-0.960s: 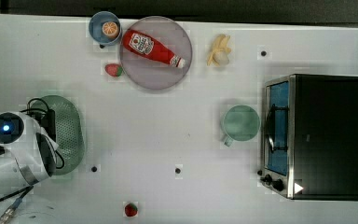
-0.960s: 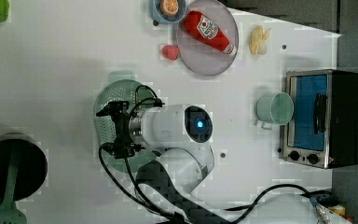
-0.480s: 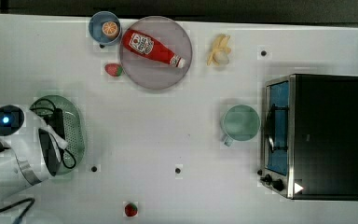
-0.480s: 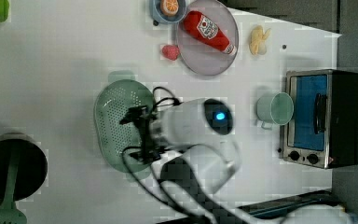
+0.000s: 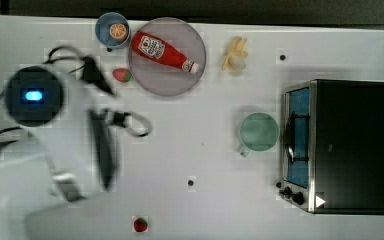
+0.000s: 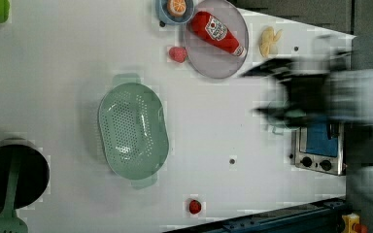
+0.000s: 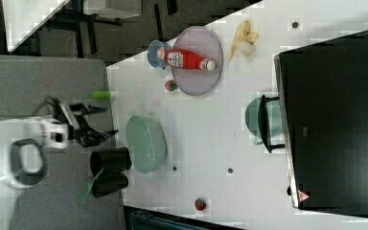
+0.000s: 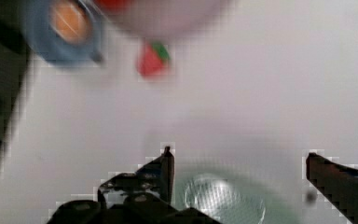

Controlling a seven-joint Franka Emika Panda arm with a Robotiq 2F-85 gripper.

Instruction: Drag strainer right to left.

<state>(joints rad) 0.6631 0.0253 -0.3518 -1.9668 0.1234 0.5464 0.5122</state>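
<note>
Strainer (image 6: 133,130) sits free on the white table (image 6: 53,73), in the left view's left half, long axis running near to far, well apart from the grey plate (image 6: 209,63) and the strawberry (image 6: 178,54). Nothing touches it in the left view.

Gripper (image 8: 240,163) has its fingers wide apart and empty; the wrist view shows the two black fingers (image 8: 165,170) spread, with pale green mesh of the strainer between and below them. In the right view the arm's head (image 7: 84,125) hangs off the right view's left side of the table, clear of the strainer (image 7: 146,143).

Step in hand, as I judge it: the drag looks finished or let go, and the arm is pulling away. If the strainer is where it should be, nothing is left but retreat; if not, the next move calls for bringing the open fingers back down over the rim and pushing sideways.

Poor seeing: the arm is a smear in the left and top views. In the top view the arm's body lies over the spot where the strainer probably is. The mug (image 5: 258,132) stands by the toaster oven (image 5: 340,145), untouched.
</note>
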